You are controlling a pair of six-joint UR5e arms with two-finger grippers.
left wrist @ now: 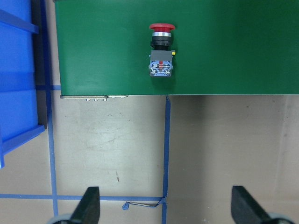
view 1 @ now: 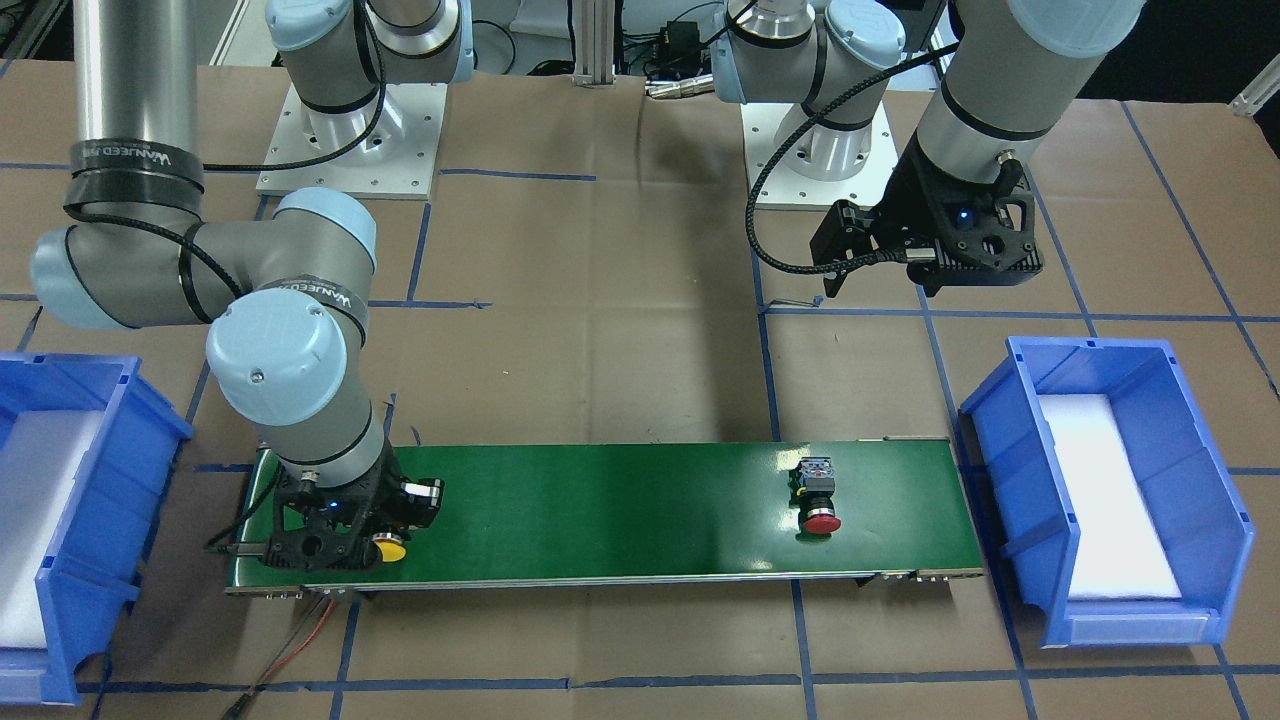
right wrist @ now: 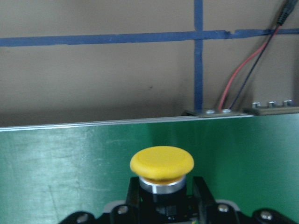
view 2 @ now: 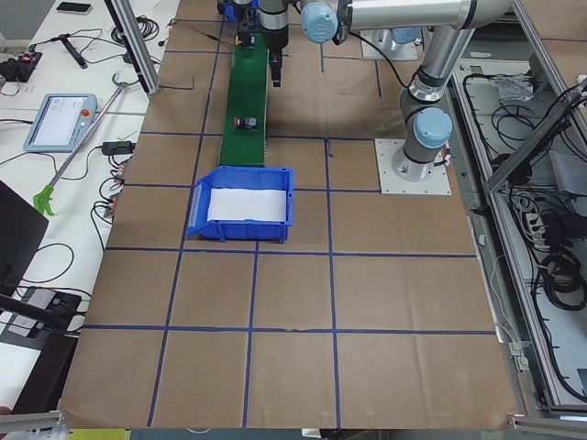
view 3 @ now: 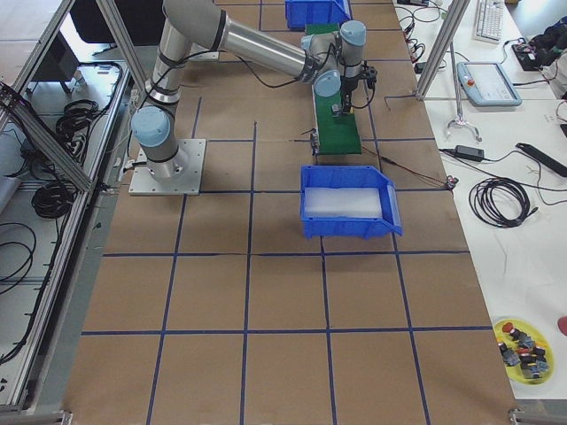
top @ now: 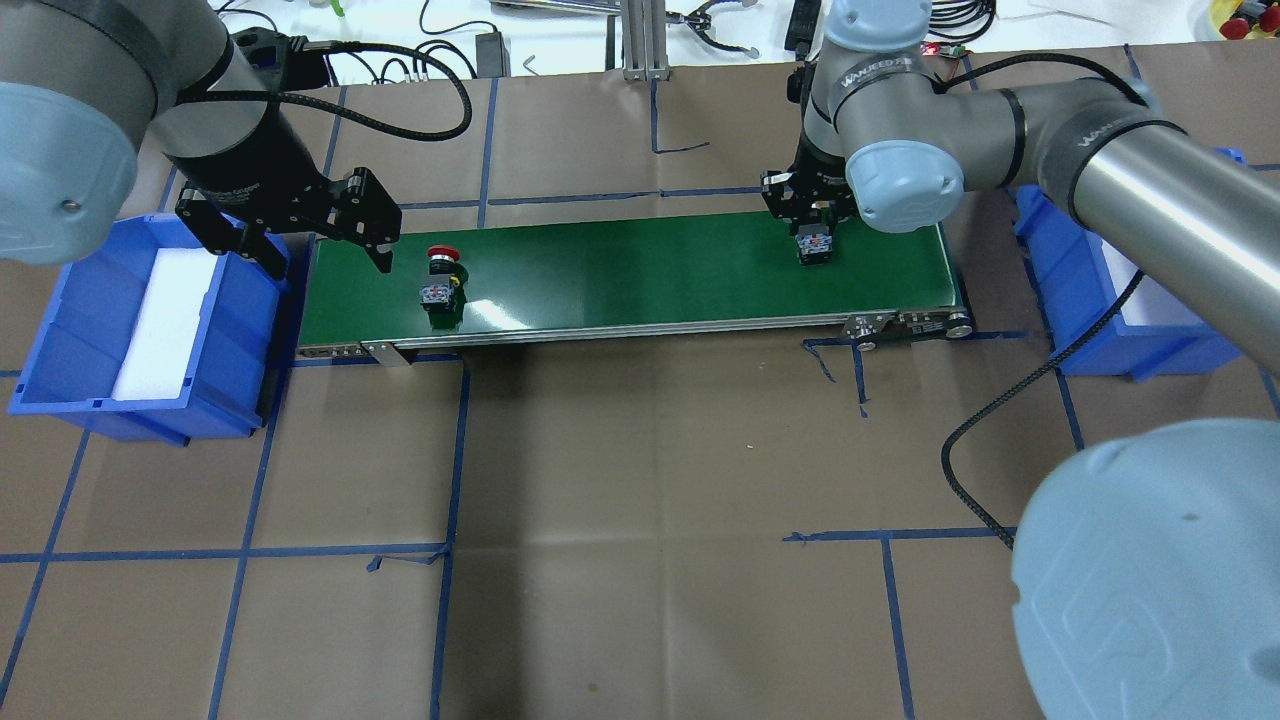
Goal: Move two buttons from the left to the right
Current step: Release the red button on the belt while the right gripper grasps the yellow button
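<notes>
A red-capped button [top: 440,275] lies on its side near the left end of the green conveyor belt [top: 650,270]. It also shows in the front view [view 1: 818,497] and in the left wrist view [left wrist: 161,51]. My left gripper [top: 330,255] is open and empty, raised near the belt's left end and apart from the red button. Its fingertips [left wrist: 91,205] stand wide apart. My right gripper [top: 813,240] is down on the belt's right end, shut on the yellow-capped button [right wrist: 161,163]. The yellow cap pokes out in the front view [view 1: 390,549].
A blue bin with a white foam liner [top: 150,320] stands off the belt's left end. Another blue bin [top: 1130,300] stands off its right end, partly behind my right arm. Red and black wires [right wrist: 233,93] run from the belt's far edge. Brown paper with blue tape lines covers the table.
</notes>
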